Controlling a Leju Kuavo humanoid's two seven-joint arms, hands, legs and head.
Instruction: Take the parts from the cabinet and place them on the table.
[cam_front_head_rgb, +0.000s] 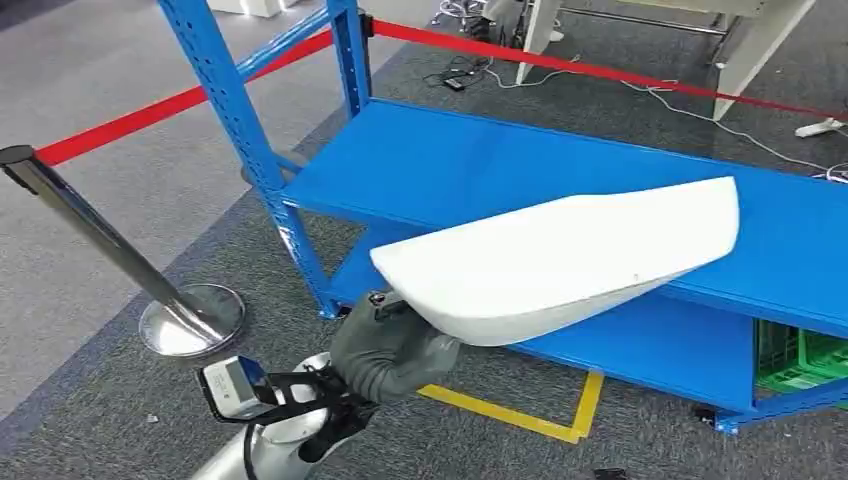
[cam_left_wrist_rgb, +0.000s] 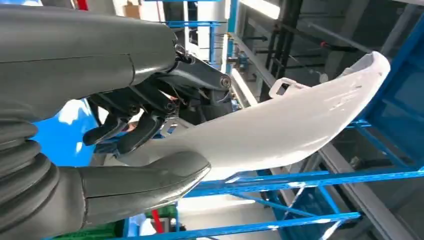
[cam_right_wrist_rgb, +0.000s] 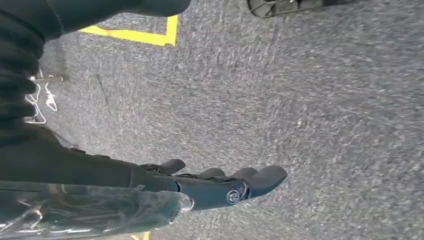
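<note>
The left hand (cam_front_head_rgb: 392, 345) grips one narrow end of the long white curved plastic shell (cam_front_head_rgb: 560, 262), held clear of the blue steel shelf (cam_front_head_rgb: 450, 165). Seemingly light, stiff and smooth, it may twist; gripping nearer mid-length looks steadier. The right hand (cam_right_wrist_rgb: 220, 185) hangs with fingers extended, holding nothing.

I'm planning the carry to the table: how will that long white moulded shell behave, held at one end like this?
The long white moulded plastic shell probably stays stiff: it juts out from the left hand without sagging. It looks light for its size, being a thin hollow shell. Its glossy curved skin may slip or twist between the thumb and fingers, since most of its length overhangs the grip.
</note>
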